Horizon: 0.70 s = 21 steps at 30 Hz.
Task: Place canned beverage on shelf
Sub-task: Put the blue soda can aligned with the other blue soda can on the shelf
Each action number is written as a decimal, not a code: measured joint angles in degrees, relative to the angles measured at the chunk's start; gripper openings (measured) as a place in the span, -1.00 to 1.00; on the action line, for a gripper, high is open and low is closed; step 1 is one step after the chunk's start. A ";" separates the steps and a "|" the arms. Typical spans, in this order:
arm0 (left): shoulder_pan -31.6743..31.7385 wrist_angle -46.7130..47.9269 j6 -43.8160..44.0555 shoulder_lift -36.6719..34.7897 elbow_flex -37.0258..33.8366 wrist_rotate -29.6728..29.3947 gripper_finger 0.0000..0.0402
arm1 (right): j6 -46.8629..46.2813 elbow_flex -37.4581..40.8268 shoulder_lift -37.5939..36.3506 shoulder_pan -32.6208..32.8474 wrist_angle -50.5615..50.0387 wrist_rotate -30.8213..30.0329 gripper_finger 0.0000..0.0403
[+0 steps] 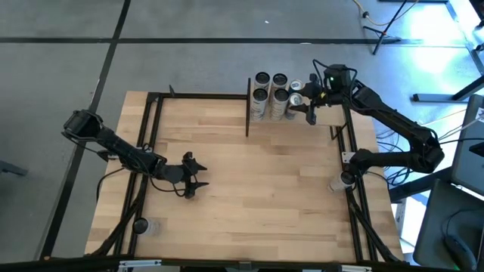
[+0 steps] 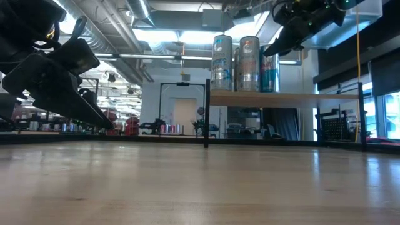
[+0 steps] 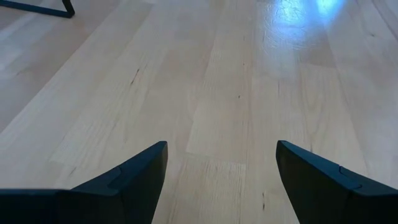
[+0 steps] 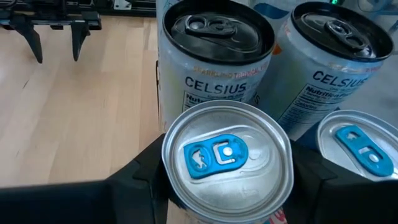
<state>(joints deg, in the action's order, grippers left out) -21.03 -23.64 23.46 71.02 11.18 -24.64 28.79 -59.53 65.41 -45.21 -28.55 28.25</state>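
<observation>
From above, the right gripper (image 1: 308,110) sits at the shelf (image 1: 327,113) beside the standing cans. The right wrist view shows its fingers closed around a blue-tabbed can (image 4: 227,163), upright among the others. The left gripper (image 1: 190,180) hangs open over the table (image 1: 257,189).

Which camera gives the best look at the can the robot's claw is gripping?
The right wrist view: the can with the blue tab fills it, between the right gripper's fingers. The high view shows it small among other cans on the shelf. The low view shows its side; the left wrist view misses it.
</observation>
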 joint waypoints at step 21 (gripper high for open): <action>0.00 0.00 0.42 0.00 0.00 0.26 0.42 | -3.43 0.17 -0.79 -2.08 0.90 -2.30 0.93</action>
<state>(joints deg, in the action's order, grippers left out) -21.04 -23.64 23.88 71.02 11.18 -24.38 25.36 -59.35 64.61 -47.29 -27.65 25.95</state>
